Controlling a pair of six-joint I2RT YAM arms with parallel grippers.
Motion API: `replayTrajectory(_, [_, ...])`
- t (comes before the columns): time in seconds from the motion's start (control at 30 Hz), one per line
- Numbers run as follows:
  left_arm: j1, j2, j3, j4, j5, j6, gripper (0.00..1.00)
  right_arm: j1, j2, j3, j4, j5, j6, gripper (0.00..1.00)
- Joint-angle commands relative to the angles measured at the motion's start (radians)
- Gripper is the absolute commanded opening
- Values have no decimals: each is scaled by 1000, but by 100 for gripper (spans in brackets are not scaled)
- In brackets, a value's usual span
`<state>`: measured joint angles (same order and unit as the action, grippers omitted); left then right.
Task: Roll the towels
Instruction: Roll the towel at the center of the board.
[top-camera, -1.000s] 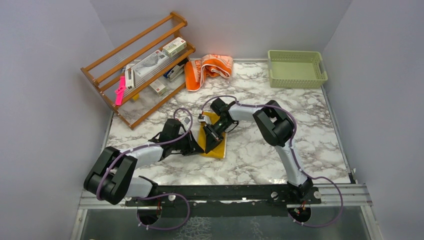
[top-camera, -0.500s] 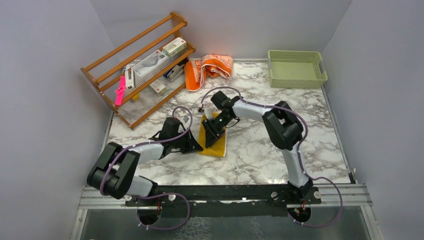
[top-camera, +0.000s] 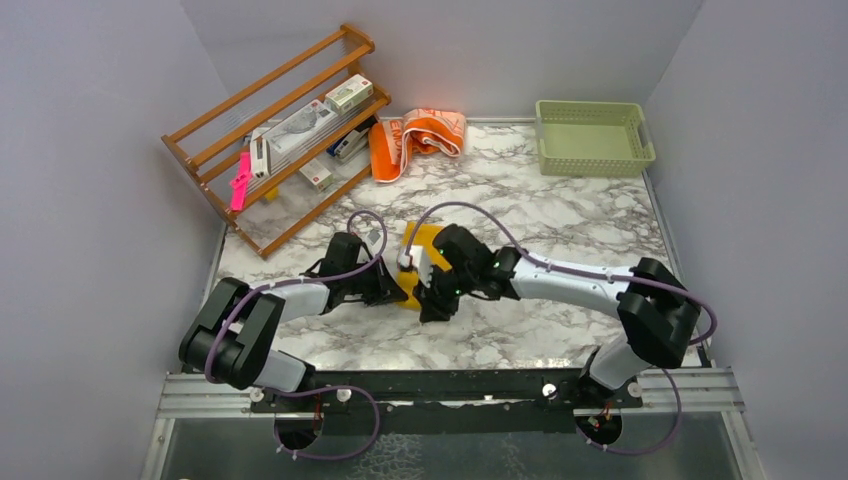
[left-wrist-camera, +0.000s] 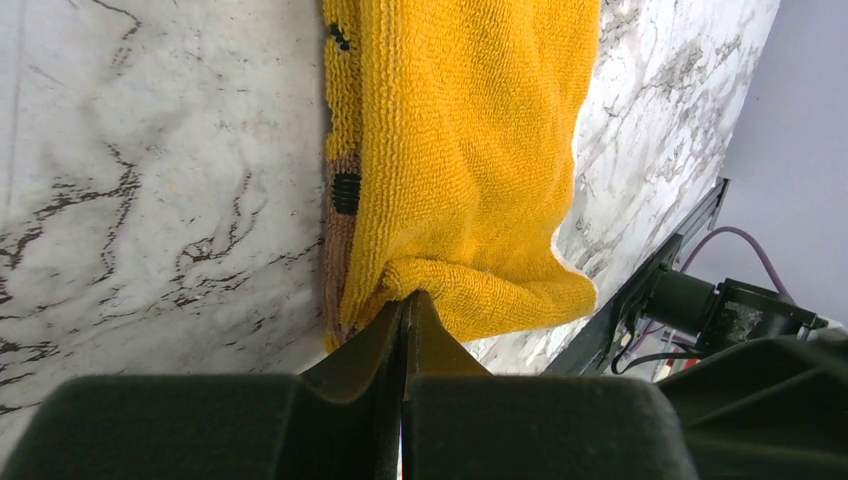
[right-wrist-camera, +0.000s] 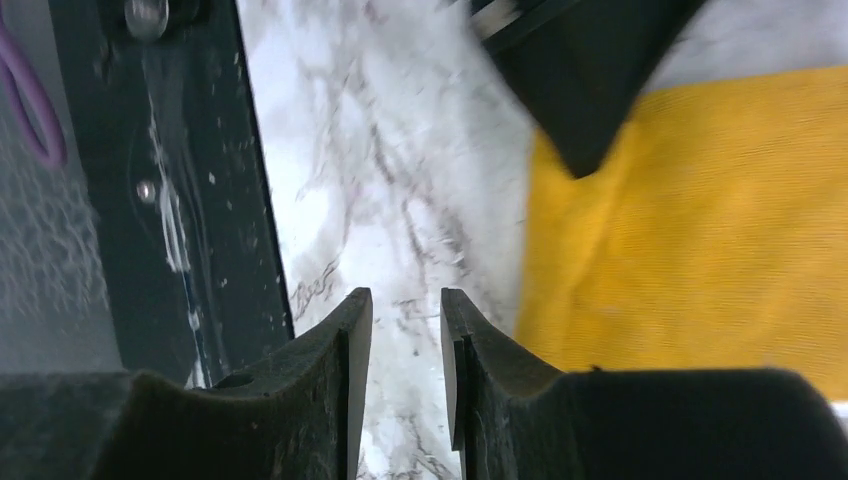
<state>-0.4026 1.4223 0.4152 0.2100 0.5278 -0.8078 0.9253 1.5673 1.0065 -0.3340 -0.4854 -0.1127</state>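
The mustard-yellow towel (top-camera: 428, 237) lies mid-table, mostly hidden under my right wrist in the top view. My left gripper (top-camera: 397, 291) is shut on the towel's near left corner, pinching a fold of cloth (left-wrist-camera: 470, 295) at its tips (left-wrist-camera: 405, 297). My right gripper (top-camera: 433, 310) is at the towel's near edge with its jaws a little apart and empty (right-wrist-camera: 405, 305), over bare marble beside the yellow cloth (right-wrist-camera: 700, 250). The orange and peach printed towel (top-camera: 418, 140) lies crumpled at the back of the table, far from both grippers.
A wooden rack (top-camera: 280, 130) with boxes leans at the back left. A pale green basket (top-camera: 592, 137) stands at the back right. The black base rail (top-camera: 450, 385) runs along the near edge, also in the right wrist view (right-wrist-camera: 120, 200).
My right arm has lifted its gripper higher above the table, with only a small shift sideways. My left gripper has stayed at the towel's corner.
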Motion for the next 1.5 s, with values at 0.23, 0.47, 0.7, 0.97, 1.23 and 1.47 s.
replayTrajectory(0.23, [24,11,-17,-60,-63,58,0,80,50,-52,156,125,-70,19])
replayTrajectory(0.47, [37,2,-20,-81,-57,80,0,67,194,45,21,178,-57,7])
replayTrajectory(0.7, [61,-9,-19,-105,-47,104,0,-20,141,20,7,167,-17,5])
replayTrajectory(0.97, [73,-9,-12,-117,-42,124,0,-60,146,24,-44,172,-10,5])
replayTrajectory(1.23, [73,-18,-5,-117,-27,122,0,4,128,60,-58,240,-39,16])
replayTrajectory(1.47, [74,-12,8,-124,-26,123,0,167,126,87,-14,475,-96,31])
